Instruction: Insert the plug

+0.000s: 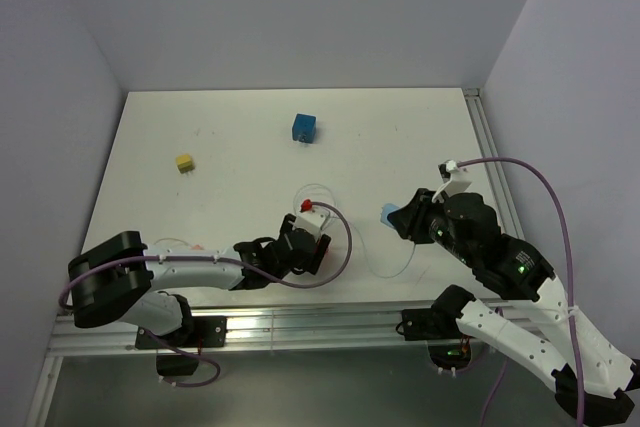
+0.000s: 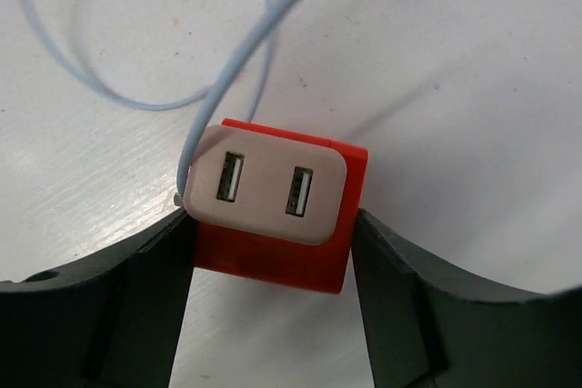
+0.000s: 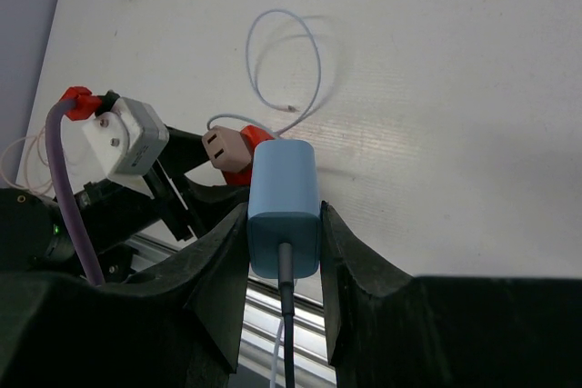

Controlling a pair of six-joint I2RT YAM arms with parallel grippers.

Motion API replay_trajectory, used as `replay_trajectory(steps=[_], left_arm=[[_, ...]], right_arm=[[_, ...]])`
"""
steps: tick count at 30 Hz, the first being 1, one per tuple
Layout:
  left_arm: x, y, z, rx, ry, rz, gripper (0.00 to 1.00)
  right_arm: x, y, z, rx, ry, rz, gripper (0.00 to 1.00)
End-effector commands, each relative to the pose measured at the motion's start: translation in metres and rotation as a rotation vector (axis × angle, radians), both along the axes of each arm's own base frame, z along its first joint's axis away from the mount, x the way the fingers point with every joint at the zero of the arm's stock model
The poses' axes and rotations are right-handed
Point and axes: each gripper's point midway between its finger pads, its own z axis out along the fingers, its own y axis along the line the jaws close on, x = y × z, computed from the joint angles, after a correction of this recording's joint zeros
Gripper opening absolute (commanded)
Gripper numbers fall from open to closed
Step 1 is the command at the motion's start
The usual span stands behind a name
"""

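Desk (image 1: pixel 250 147) has 2 strays in the overhead view: 1 blue block (image 1: pixel 304 128) top middle, 1 yellow block (image 1: pixel 184 162) upper left. Right gripper (image 3: pixel 284 215) is clamped on the 1 plug (image 3: pixel 283 193), low center of its wrist view. It looks light, stiff and slick, so I'd hold its flat sides. Left gripper (image 2: pixel 273 217) is still open around the 1 socket (image 2: pixel 264 184), which has 2 slots (image 2: pixel 229 176).

The socket block (image 2: pixel 273 197) sits on the bench (image 1: pixel 240 117) near its front edge, between the left claw's (image 2: pixel 273 217) fingers (image 2: pixel 136 297), which are still open around it. To its right and apart from it, the right claw (image 3: pixel 283 215) grips the plug (image 3: pixel 283 179). A thin cable (image 2: pixel 268 32) reaches the block's side and loops on the bench just behind it. Farther back lie a cube (image 1: pixel 304 128) and, to its left, a small block (image 1: pixel 184 162).
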Motion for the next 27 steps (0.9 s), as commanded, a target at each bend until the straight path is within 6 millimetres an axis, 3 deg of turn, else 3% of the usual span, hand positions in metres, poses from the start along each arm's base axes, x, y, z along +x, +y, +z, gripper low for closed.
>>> replay_trajectory(steps=[1, 4, 7, 10, 19, 27], left_arm=[[-0.007, -0.01, 0.008, -0.09, 0.046, -0.015, 0.69], [-0.014, -0.008, 0.006, -0.12, 0.077, -0.02, 0.7], [-0.016, -0.004, 0.004, -0.133, 0.087, -0.006, 0.81], [-0.015, 0.001, 0.005, -0.132, 0.084, 0.02, 0.82], [-0.015, -0.002, 0.012, -0.174, 0.071, 0.006, 0.72], [-0.016, -0.005, 0.007, -0.162, 0.079, -0.009, 0.56]], right_arm=[[0.005, 0.003, 0.009, 0.025, -0.037, 0.002, 0.0], [0.004, 0.004, 0.007, 0.025, -0.034, 0.006, 0.0], [0.004, 0.005, 0.007, 0.032, -0.032, 0.01, 0.0], [0.004, 0.006, 0.008, 0.036, -0.035, 0.016, 0.0], [0.002, 0.008, 0.006, 0.039, -0.022, 0.026, 0.0], [0.002, 0.014, 0.002, 0.042, -0.007, 0.049, 0.0]])
